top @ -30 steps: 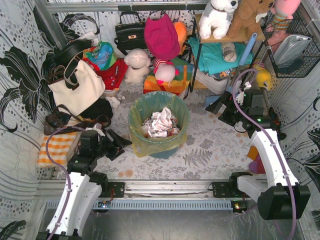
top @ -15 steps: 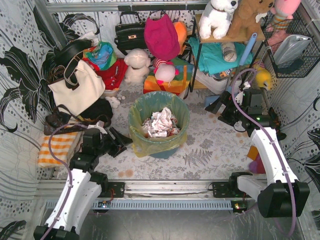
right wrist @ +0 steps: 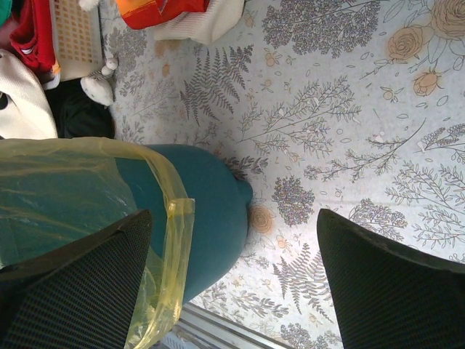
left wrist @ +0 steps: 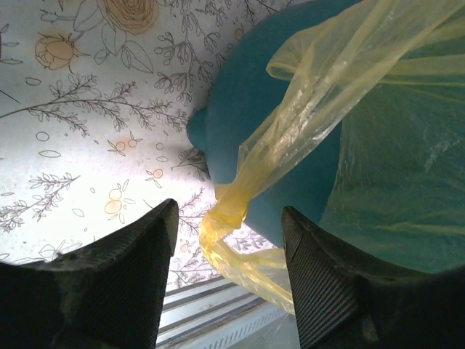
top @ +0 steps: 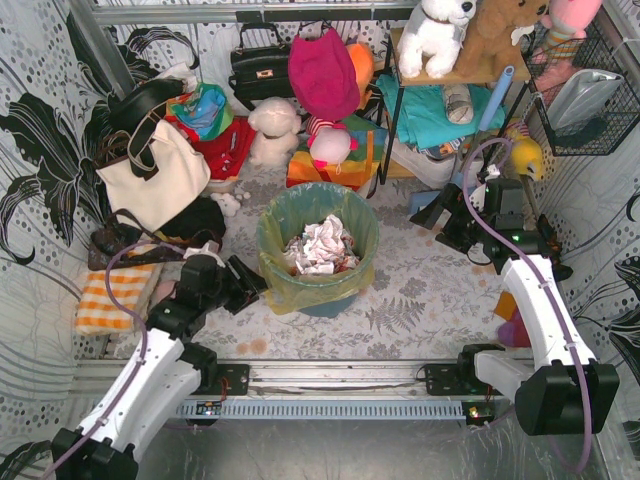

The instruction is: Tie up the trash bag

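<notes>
Yellow bag (top: 298, 291) lines bucket (top: 331, 304), paper (top: 322, 244) inside. Left gripper (left wrist: 229, 216): spread, astride bag's twisted corner. Right gripper (top: 440, 220): spread wide, well apart from bucket.

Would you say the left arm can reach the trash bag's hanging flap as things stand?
Probably yes: the left hand is open, a flap of the trash bag hanging between its fingers, unobstructed.

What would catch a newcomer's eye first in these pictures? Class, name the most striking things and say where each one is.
The yellow trash bag lining the blue bucket stands out in the middle of the flowered surface, with crumpled white paper inside. A twisted strand of the bag hangs down the bucket's side between the open fingers of the left gripper. Behind, soft toys and a cream tote bag crowd the back.
</notes>
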### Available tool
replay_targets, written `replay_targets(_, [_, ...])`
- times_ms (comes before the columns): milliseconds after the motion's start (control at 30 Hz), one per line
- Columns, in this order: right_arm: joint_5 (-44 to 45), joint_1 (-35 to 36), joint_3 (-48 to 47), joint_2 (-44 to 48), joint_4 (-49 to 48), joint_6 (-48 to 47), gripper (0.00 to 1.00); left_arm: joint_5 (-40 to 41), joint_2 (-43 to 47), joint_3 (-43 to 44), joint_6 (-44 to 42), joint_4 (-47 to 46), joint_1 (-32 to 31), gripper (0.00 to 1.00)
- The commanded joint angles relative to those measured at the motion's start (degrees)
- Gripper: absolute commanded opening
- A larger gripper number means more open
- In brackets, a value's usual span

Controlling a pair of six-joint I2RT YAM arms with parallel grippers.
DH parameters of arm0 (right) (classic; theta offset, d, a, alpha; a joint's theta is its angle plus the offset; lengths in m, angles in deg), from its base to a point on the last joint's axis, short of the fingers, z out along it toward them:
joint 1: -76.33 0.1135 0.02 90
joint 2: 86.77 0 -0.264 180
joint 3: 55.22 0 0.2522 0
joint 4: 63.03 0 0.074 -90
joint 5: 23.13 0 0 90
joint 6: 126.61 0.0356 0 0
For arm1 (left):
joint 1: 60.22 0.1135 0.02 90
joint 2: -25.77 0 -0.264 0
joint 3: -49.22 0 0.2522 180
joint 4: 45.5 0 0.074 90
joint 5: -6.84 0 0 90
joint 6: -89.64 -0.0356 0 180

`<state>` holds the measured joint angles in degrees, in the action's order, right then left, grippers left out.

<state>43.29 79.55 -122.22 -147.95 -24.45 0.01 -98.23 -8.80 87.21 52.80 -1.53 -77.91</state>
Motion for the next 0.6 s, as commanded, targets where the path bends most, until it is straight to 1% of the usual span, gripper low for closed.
replay_targets(0, [0.5, -0.1, 0.3, 1.1, -0.1, -1.4, 0.94, 3.8, -1.3, -0.9, 1.1, -5.6, -1.9, 0.66])
replay_targets(167, [0.9, -0.1, 0.7, 1.5, 0.3, -2.1, 0.94, 5.3, -4.0, -2.0, 2.2, -9.6, -4.3, 0.64])
replay_targets(267, [1.4, -0.1, 0.5, 1.5, 1.1, -2.9, 0.94, 6.0, -6.7, -1.9, 2.3, -11.1, -5.9, 0.57])
replay_targets(400, [2.0, -0.1, 0.3, 1.7, 1.6, -3.5, 0.94, 9.2, -9.7, -0.4, 1.7, -9.6, -8.5, 0.49])
replay_targets(567, [1.6, -0.1, 0.0, 1.5, 1.9, -3.6, 0.94, 14.1, -12.0, 2.5, 0.8, -5.6, -11.1, 0.46])
